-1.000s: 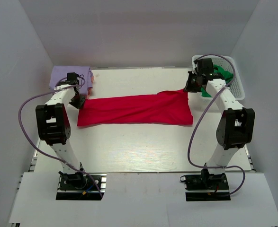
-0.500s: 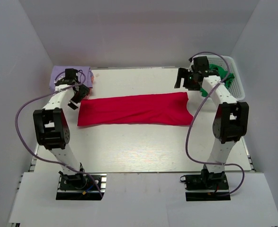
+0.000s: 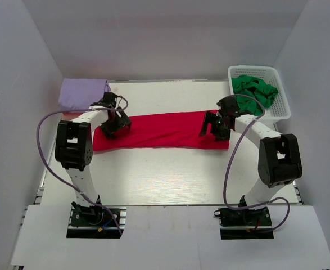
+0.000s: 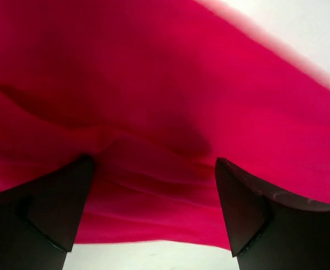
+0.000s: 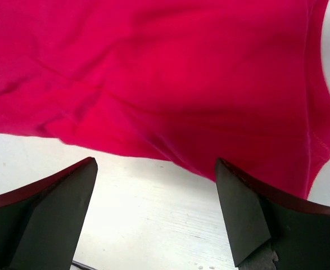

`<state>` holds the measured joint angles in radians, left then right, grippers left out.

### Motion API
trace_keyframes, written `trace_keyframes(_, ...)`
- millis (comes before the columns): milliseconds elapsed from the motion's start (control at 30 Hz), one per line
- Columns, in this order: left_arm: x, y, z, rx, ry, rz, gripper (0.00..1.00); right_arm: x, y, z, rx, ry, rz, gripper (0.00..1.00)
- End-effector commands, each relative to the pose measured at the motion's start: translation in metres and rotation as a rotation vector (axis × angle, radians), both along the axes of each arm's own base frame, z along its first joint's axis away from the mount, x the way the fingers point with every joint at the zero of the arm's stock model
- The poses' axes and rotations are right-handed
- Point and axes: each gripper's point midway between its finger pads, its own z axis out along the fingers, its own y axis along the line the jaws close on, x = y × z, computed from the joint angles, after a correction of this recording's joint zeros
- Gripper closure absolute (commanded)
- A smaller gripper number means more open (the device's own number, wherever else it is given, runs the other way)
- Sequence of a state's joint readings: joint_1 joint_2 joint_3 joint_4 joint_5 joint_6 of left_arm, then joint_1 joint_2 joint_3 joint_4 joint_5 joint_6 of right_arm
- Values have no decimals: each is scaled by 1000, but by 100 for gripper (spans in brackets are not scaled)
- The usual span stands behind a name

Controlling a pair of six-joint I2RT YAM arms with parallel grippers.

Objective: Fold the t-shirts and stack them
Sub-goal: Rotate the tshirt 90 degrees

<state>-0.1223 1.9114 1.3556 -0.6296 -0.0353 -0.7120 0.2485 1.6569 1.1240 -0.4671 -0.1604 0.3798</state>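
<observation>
A bright red t-shirt [image 3: 165, 129] lies folded into a long band across the middle of the table. My left gripper [image 3: 114, 126] hovers open over its left end, and the left wrist view is filled with red cloth [image 4: 153, 101] between spread fingers [image 4: 46, 208]. Over the shirt's right end stands my right gripper [image 3: 212, 126], open too; red cloth [image 5: 170, 73] fills the upper part of the right wrist view. Neither gripper holds anything. A folded lavender t-shirt [image 3: 83, 91] rests at the back left corner. Deep green t-shirts [image 3: 256, 90] lie crumpled in the basket.
The white lattice basket [image 3: 283, 109] stands at the back right against the wall. White walls close in the table on three sides. Bare white table [image 3: 165, 174] stretches between the red shirt and the arm bases.
Both grippers let go of the red shirt's far corners, opened, and moved inward and nearer, down over the shirt's two ends. The shirt's raised right corner dropped flat.
</observation>
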Motion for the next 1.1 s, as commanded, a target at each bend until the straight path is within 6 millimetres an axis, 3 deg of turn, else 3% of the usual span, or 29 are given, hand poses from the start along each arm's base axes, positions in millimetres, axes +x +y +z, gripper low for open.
trace_keyframes(0, -35, 8, -26, 53, 133, 0, 0, 12, 5, -6, 36, -4, -50, 10)
trace_keyframes(100, -69, 11, -47, 79, 251, -8, 0, 23, 4, -22, 15, 36, -61, 10)
trace_keyframes(133, -88, 11, -56, 74, 308, -4, 0, 24, -1, -42, -17, 87, -73, 10)
trace_keyframes(200, -119, 6, -54, 56, 382, -24, 0, 42, -5, -45, -59, 68, -80, 10)
trace_keyframes(233, -147, -1, -59, 48, 453, -53, 0, 69, -4, -51, -90, 48, -82, 10)
trace_keyframes(267, -170, -6, -58, 23, 518, -92, 0, 80, -11, -56, -141, 35, -52, 10)
trace_keyframes(300, -186, -24, -51, -68, 542, -144, 0, 87, -11, -59, -169, 46, -39, 10)
trace_keyframes(333, -220, -37, -54, -103, 614, -220, 0, 136, 0, -40, -163, -49, -23, 10)
trace_keyframes(367, -242, -58, -47, -209, 661, -270, 0, 141, 2, -67, -184, -7, 12, 10)
trace_keyframes(400, -271, -64, -45, -239, 721, -299, 0, 185, 13, -51, -148, -91, 11, 10)
trace_keyframes(433, -293, -77, -43, -246, 769, -382, 0, 185, 37, -71, -39, -43, 90, 10)
trace_keyframes(467, -305, -90, -36, -296, 786, -435, 0, 191, 45, -70, -2, -41, 112, 10)
trace_keyframes(500, -311, -97, -30, -289, 814, -466, 0, 212, 59, -69, 36, -87, 131, 10)
trace_keyframes(533, -309, -105, -27, -276, 818, -500, 0, 225, 72, -53, 95, -135, 164, 10)
trace_keyframes(567, -314, -116, -28, -255, 837, -606, 0, 229, 92, -56, 143, -166, 208, 10)
trace_keyframes(600, -292, -142, -15, -271, 780, -679, 0, 238, 102, -48, 182, -218, 211, 10)
trace_keyframes(633, -287, -160, -12, -305, 765, -737, 0, 245, 119, -36, 236, -287, 241, 10)
trace_keyframes(667, -294, -188, -3, -379, 751, -859, 0, 236, 120, -47, 250, -262, 234, 10)
trace_keyframes(700, -286, -210, -3, -398, 721, -926, 0, 243, 129, -39, 286, -306, 235, 10)
trace_keyframes(767, -304, -230, -5, -411, 732, -1053, 0, 254, 135, -30, 307, -339, 230, 10)
trace_keyframes(800, -307, -234, -7, -397, 763, -1070, 0, 256, 135, -40, 317, -319, 221, 10)
trace_keyframes(900, -308, -253, -4, -388, 714, -1144, 0, 270, 139, -31, 352, -374, 207, 10)
trace_keyframes(1067, -283, -288, 9, -387, 567, -1230, 0, 268, 144, -23, 388, -396, 240, 10)
